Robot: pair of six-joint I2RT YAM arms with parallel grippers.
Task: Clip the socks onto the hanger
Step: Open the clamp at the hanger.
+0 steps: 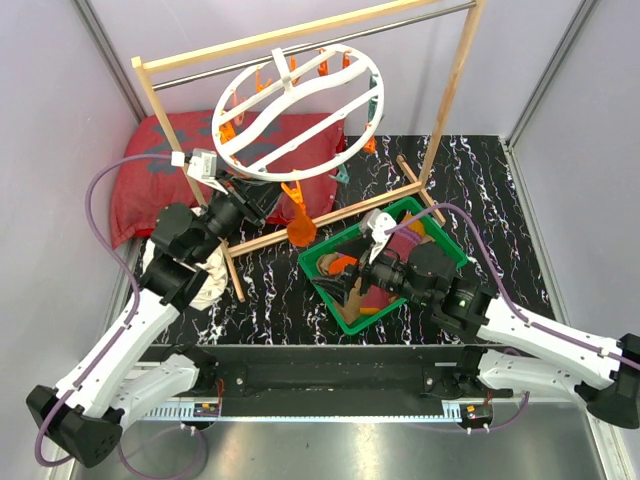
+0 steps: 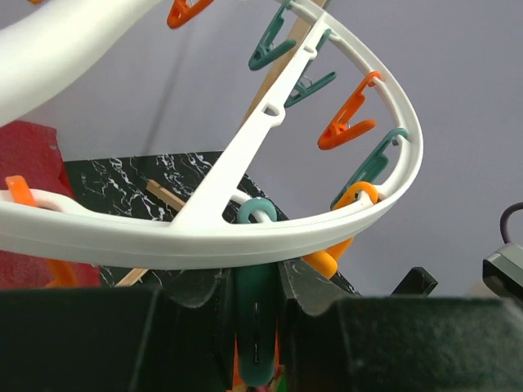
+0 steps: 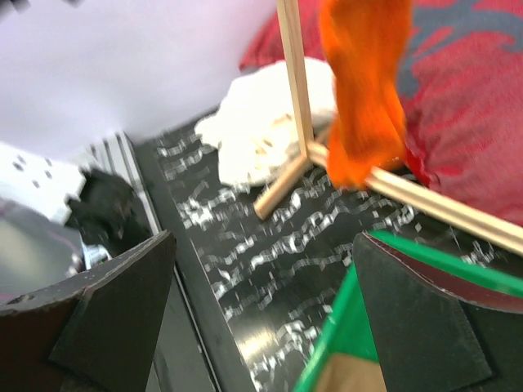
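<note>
The hanger [image 1: 300,105], a large white ring with orange and teal clips, hangs tilted from the rack bar. An orange sock [image 1: 301,226] dangles from a clip at its near rim; the right wrist view shows this sock [image 3: 364,98] too. My left gripper [image 2: 257,294] is shut on a teal clip [image 2: 258,335] just under the ring's rim [image 2: 245,238]; from above it [image 1: 264,200] sits beneath the ring's near-left edge. My right gripper [image 3: 261,278] is open and holds nothing; it [image 1: 347,277] hovers over the green basket [image 1: 330,290], where more socks [image 1: 378,296] lie.
The wooden-post rack [image 1: 455,80] stands behind, and its floor bars [image 3: 425,200] cross the black marbled table [image 1: 270,290]. A red cushion [image 1: 150,170] lies at the back left. A white cloth [image 3: 261,131] sits by the rack foot. Grey walls close in on both sides.
</note>
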